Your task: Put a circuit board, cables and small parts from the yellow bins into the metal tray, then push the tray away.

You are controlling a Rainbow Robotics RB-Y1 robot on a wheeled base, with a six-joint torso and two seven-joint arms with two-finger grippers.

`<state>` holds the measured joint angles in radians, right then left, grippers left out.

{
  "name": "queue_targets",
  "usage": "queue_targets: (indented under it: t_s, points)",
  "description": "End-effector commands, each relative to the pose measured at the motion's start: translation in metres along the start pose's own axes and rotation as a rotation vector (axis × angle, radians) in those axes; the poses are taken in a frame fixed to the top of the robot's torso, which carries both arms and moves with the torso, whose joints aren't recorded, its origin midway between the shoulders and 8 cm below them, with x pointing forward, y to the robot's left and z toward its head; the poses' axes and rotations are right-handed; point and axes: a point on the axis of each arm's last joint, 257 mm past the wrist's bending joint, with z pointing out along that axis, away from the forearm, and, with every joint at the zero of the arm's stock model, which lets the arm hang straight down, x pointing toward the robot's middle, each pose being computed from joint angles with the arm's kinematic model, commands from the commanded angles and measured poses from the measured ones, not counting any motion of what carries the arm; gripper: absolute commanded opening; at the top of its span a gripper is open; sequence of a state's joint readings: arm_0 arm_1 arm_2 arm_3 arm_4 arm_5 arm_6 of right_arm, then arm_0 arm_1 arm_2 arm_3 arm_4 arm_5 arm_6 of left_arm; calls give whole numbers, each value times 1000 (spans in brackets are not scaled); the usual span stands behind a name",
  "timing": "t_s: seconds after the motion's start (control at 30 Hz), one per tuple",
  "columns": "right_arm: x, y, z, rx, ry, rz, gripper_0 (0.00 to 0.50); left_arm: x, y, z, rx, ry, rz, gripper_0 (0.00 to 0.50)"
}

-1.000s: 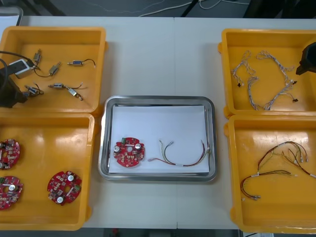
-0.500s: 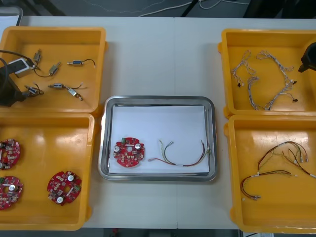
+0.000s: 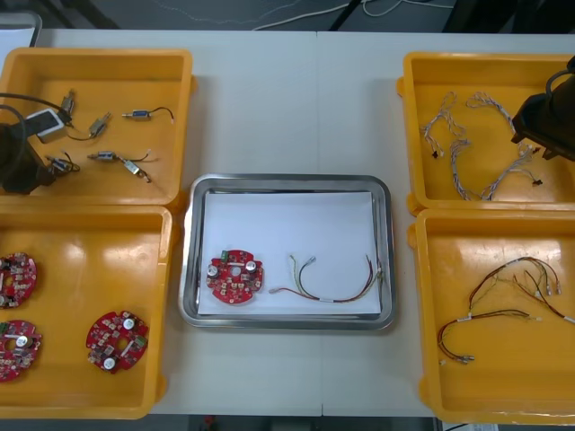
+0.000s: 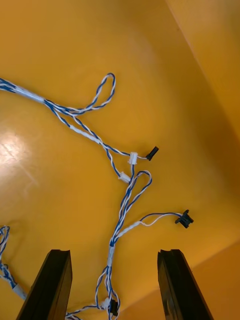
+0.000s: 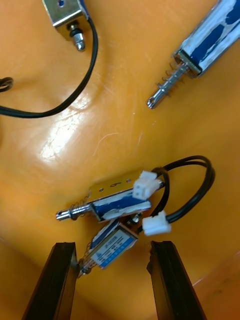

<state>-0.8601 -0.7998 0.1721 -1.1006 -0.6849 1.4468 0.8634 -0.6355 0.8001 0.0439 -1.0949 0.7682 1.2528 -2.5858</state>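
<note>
Both wide open, the left claw is hovering over small metal parts upper left, the right claw over twisted blue-and-white cables upper right.

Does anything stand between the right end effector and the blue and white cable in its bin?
Nothing visible: the right end effector, open, hangs over the twisted blue and white cable on the yellow bin floor.
</note>
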Motion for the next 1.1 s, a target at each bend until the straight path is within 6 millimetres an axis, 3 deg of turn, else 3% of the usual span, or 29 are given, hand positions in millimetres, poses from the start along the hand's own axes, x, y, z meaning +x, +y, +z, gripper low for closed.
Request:
queue_targets:
  t_s: [0.03,0.5,0.6,0.7,0.77,0.8,0.83,1.1]
  points:
    - [-5,22,-6,-32,-7,34,500,-31,13,-9,-38,-42,73,428]
    - [8,27,16,-49,27,58,500,-29,10,3,-46,-30,87,418]
    - [10,30,20,-59,27,62,500,-26,10,5,-48,-24,87,396]
    - [13,31,24,-63,35,64,500,-26,9,6,-47,-22,88,296]
    - [16,33,25,-64,43,61,500,-26,8,7,-45,-20,88,126]
    - [17,33,26,-65,45,62,500,-26,7,7,-43,-21,88,82]
    - [19,32,28,-62,51,63,500,-26,7,7,-42,-20,88,1]
    - [28,33,35,-62,76,63,500,-28,3,7,-28,-29,84,0]
